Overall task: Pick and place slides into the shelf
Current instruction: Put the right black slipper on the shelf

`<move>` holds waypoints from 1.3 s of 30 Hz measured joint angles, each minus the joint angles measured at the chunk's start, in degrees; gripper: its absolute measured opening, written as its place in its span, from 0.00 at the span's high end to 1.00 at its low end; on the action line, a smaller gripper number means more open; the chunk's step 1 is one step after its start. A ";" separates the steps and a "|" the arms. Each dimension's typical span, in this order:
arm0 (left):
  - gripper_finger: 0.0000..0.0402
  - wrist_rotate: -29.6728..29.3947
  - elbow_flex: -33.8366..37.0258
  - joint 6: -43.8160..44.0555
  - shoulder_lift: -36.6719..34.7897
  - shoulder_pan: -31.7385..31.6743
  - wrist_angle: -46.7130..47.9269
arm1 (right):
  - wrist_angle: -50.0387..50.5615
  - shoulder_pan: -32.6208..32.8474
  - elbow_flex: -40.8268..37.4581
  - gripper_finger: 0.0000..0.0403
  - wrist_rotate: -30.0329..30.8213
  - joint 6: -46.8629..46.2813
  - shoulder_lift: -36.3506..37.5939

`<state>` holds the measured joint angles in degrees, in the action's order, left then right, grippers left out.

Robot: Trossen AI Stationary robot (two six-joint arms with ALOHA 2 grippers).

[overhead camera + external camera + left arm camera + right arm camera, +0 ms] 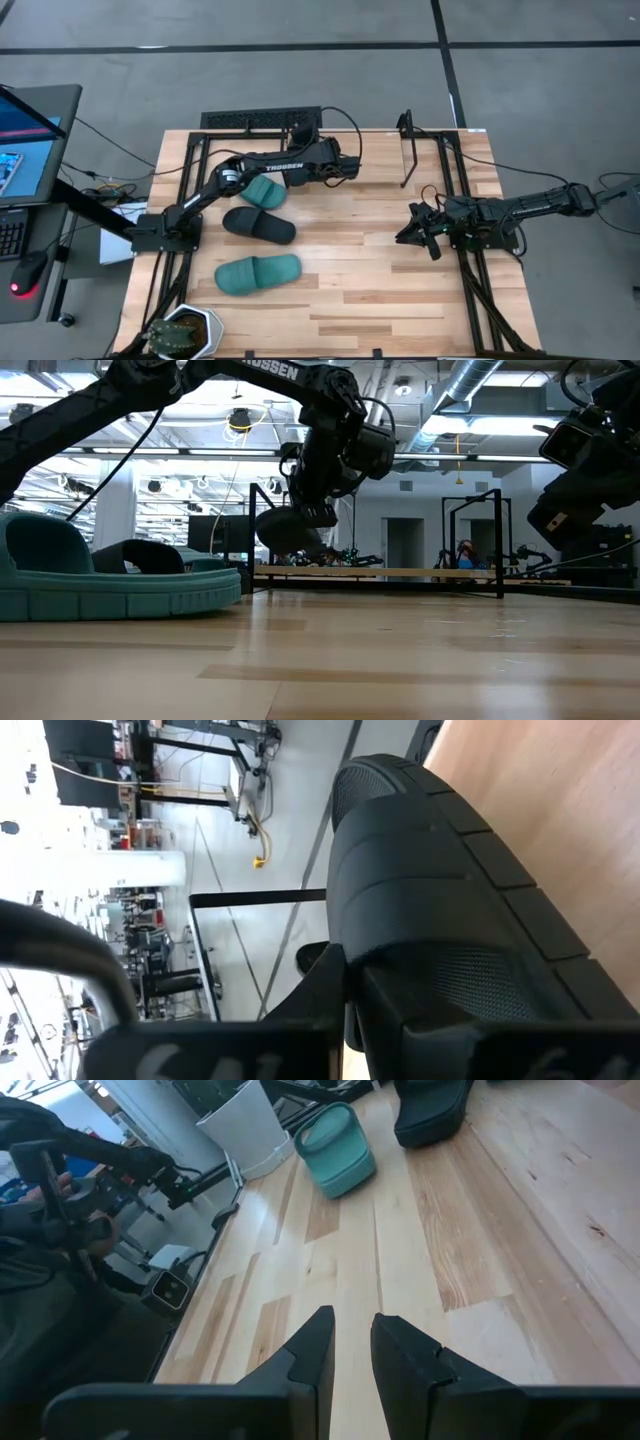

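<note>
On the left half of the pale wooden plank counter lie three soft slides: a teal green one nearest, a black one behind it, and a second teal green one farther back under the left arm. The left tool hangs above the far middle of the counter, clenched on a fourth, black slide held clear of the wood, with the thin black metal-rod shelf just to its right. At the right edge the right tool hovers low with fingers slightly parted, holding nothing, and beyond the counter is a grey concrete floor.
</note>
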<state>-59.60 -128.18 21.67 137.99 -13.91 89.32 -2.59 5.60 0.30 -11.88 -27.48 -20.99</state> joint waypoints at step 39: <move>0.79 5.45 0.02 -2.56 -0.09 -2.09 0.16 | 0.00 -0.01 0.00 0.85 0.00 0.00 0.00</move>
<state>-54.15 -128.16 19.11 137.91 -15.99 89.48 -2.59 5.58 0.30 -11.88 -27.48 -20.99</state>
